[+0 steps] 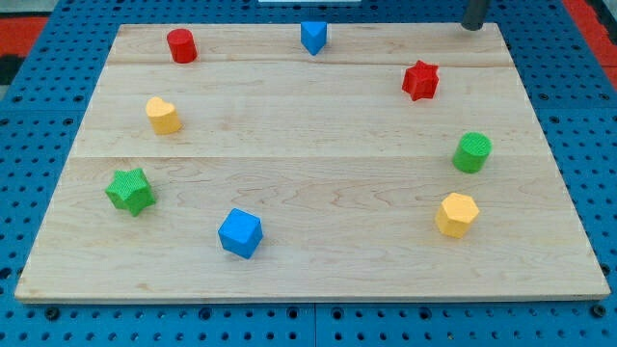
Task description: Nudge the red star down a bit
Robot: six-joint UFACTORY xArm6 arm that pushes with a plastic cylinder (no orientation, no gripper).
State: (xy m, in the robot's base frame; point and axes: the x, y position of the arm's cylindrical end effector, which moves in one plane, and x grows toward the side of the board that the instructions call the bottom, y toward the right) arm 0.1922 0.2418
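Observation:
The red star (420, 80) sits on the wooden board (308, 173) at the view's upper right. My tip (473, 26) shows at the view's top right edge, just past the board's top edge. It is above and to the right of the red star and apart from it. Only the rod's lower end is in view.
A red cylinder (181, 45) and a blue block (313, 38) lie near the top edge. A yellow block (163, 116) and a green star (130, 190) are on the left. A blue cube (240, 233) is at the bottom. A green cylinder (472, 152) and a yellow hexagon (457, 214) are on the right.

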